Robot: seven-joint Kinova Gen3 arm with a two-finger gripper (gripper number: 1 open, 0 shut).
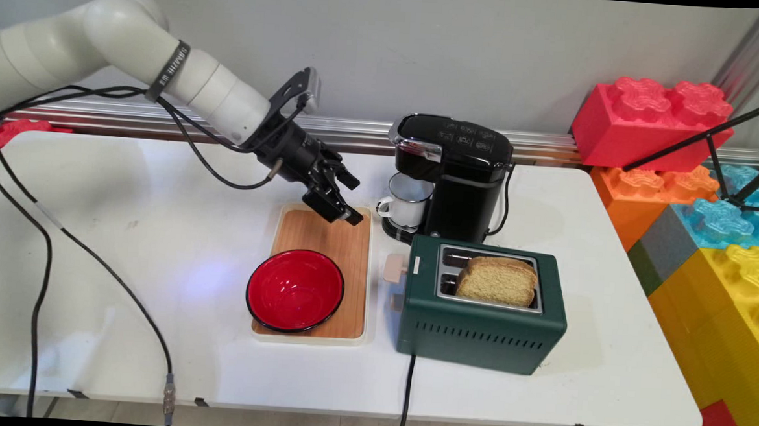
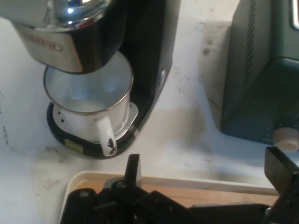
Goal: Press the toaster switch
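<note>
Hovering over your wooden tray's point(image 1: 342, 243) far end, the gripper point(image 1: 342, 209) faces the white mug point(image 2: 93, 109) under the coffee maker point(image 1: 456, 171), fingers point(image 2: 133, 170) apart, empty.

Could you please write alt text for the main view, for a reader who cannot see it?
A black gripper, open and empty, hovers over the far end of a wooden tray holding a red bowl. Right of it stand a coffee maker with a white mug and a green toaster with bread.

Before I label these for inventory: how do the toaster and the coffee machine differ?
The toaster is green, low and boxy; the coffee machine is black and taller. The toaster holds bread in a top slot; the coffee machine has a white mug under its spout. Both stand on the white table.
</note>
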